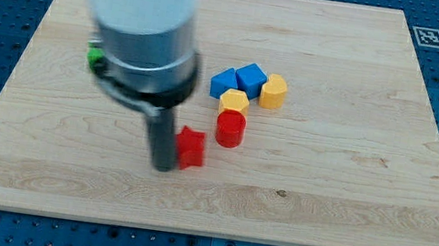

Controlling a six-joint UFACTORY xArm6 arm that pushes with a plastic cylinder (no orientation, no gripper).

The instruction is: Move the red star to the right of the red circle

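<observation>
at the view's left, a green block (94,55) peeks out from behind the arm's blurred housing (143,28); only a small edge of it shows, so its shape cannot be made out. that housing, pale on top and dark grey lower down, is soft with blur and cut off by the view's top edge, and it hides part of the wooden board (339,181) behind it.

below the housing the single dark rod comes down, and my tip (163,167) rests on the board at the left side of the red star (191,147), touching it or very nearly so; the blur makes the exact contact hard to judge. the arm ends in this rod alone, with no fingers to spread or press together.

the red blocks number two: the red star, near the board's middle and low, and the red circle (230,129), just up and to the right of it, close but apart. so the star lies to the left of the circle and below it.

further right sits a tight cluster: two blue blocks and two yellow ones. the left blue block (224,82) touches the right blue block (252,77); a yellow block (234,101) sits under them, just above the red circle, and another yellow block (273,90) is at the cluster's right end. their exact shapes are hard to read.

just outside the board's top right corner a black and white marker (427,36) is printed.
</observation>
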